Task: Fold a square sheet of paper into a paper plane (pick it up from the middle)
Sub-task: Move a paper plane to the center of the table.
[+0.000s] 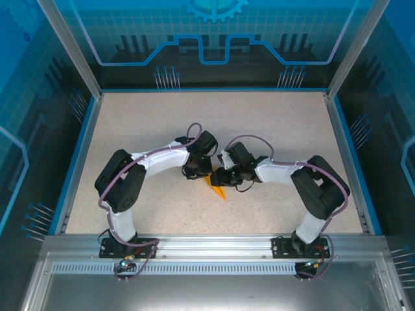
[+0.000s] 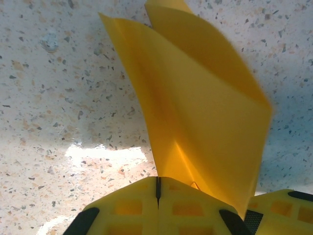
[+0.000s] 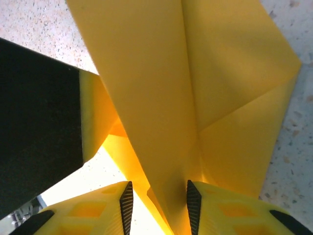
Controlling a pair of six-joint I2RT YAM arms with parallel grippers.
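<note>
- The paper plane point(image 1: 216, 189), part-folded, was held just above the middle of the table point(image 1: 149, 129), between my two arms.
- My left end effector point(image 2: 157, 192) had its jaws fully together, with the paper's creased lower end nipped in them.
- My right end effector point(image 3: 159, 203) stood partly open astride the narrow end. The pads point(image 3: 126, 205) were not yet clamped, as far as I could judge.
- Assessment: very light, thin, limp away from its creases, easily crumpled or torn. The hold belongs on the layered centre crease, lightly, never on a loose flap.
</note>
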